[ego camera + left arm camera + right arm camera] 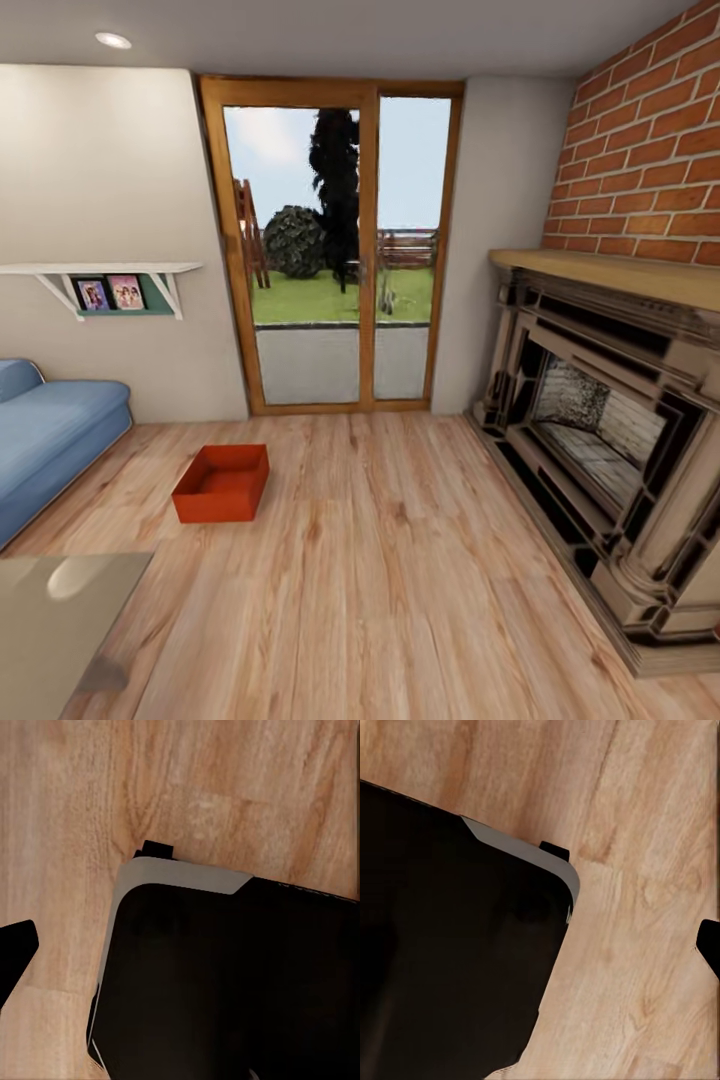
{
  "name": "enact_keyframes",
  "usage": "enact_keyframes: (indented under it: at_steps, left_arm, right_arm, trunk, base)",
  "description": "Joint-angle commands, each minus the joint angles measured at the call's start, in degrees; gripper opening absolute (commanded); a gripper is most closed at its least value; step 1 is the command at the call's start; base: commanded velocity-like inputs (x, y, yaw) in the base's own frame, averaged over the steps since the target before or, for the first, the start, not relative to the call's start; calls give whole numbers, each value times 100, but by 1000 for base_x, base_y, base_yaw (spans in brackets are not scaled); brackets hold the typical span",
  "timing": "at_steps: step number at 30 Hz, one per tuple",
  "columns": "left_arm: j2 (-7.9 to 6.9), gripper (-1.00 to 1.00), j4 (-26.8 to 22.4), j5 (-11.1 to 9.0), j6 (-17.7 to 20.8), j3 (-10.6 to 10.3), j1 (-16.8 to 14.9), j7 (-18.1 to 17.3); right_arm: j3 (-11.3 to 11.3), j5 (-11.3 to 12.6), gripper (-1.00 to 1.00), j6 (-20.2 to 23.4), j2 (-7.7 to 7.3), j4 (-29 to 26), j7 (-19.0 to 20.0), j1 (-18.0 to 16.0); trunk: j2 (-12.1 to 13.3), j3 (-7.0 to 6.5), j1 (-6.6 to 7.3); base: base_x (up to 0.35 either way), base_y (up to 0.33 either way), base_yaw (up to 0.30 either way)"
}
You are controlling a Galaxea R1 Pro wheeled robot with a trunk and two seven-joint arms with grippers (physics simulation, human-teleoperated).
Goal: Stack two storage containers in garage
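On living room wood floor (400, 560), btwn blue sofa (50, 440) and glass door (330, 250), I see one storage container (222, 484), open side up. Looks rigid, light; I'd pinch a low wall. Jaws' state: can't tell, either arm.

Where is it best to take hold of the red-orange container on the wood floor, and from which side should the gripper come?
Probably from above, on one of the low straight walls of the storage container. It sits upright and open on the wood floor, so jaws could close over a wall's rim, one inside and one outside.
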State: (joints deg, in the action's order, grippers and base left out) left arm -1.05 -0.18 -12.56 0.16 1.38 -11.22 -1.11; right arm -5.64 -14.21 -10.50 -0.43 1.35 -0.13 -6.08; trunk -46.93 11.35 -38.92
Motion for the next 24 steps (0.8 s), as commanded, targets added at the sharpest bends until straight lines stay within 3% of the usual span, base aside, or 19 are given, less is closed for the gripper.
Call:
enact_keyframes:
  at_steps: [1, 14, 24]
  left_arm:
    - [0, 100, 1, -36, 2, 11, -3, -12]
    - [0, 100, 1, -36, 2, 13, -3, -12]
    - [-9, 100, 1, -43, 2, 12, -3, -12]
  right_arm:
    - [-43, 6, 100, -30, -1, 14, -1, -7]
    - [-47, 3, 100, -18, -1, 14, 1, -7]
    - [-47, 13, 100, 15, 102, 21, 4, -7]
  trunk:
    - [-5, 8, -4]
    - [-5, 8, -4]
    - [-5, 8, -4]
  base:
    - [333, 0, 0]
    - [333, 0, 0]
    - [333, 0, 0]
